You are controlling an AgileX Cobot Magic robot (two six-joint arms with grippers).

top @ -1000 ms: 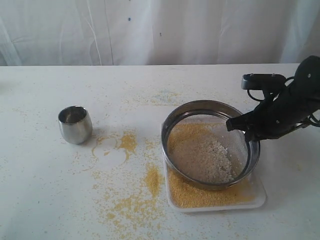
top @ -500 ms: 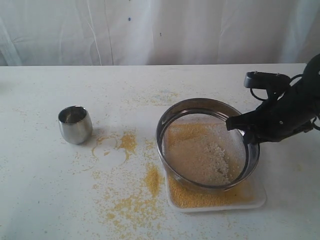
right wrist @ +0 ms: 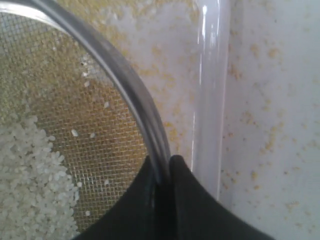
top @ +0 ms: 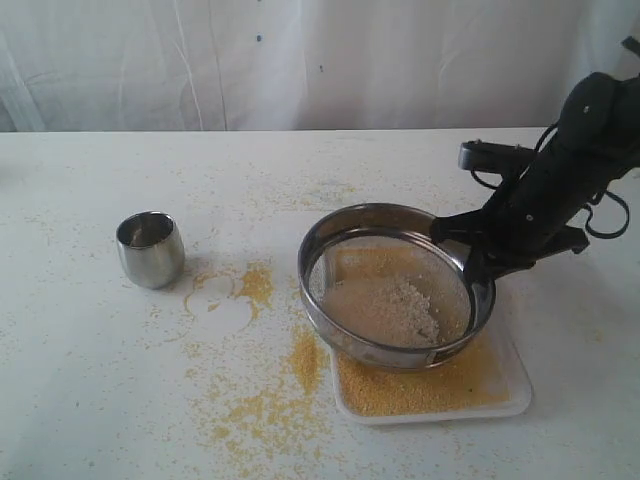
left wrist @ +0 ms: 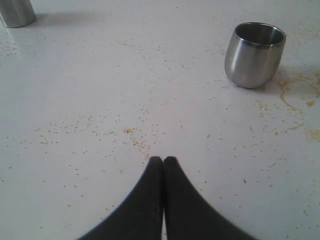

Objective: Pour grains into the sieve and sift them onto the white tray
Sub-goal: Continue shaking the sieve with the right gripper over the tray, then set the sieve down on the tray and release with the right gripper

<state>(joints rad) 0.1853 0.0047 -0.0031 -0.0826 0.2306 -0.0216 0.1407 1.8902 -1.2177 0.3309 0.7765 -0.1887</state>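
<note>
Outside: my right claw (top: pixel 470 262) pinches the tilted sieve (top: pixel 385 357) above the white tray (top: pixel 510 400), just right of the table's (top: pixel 300 160) middle. Pale grains (top: pixel 385 305) lie inside, yellow ones beneath.
Left wrist: my left claw (left wrist: pixel 163 161) is closed and empty, with a steel cup (left wrist: pixel 253 54) near.
Right wrist: sieve rim clamped.

The exterior camera looks down across the counter (top: pixel 90 400) toward a white curtain (top: pixel 400 60). The left wrist camera skims low over the counter, sharing the steel cup (left wrist: pixel 254 54) with it; the right wrist camera sits close on the rim of the sieve (right wrist: pixel 127 95).
</note>
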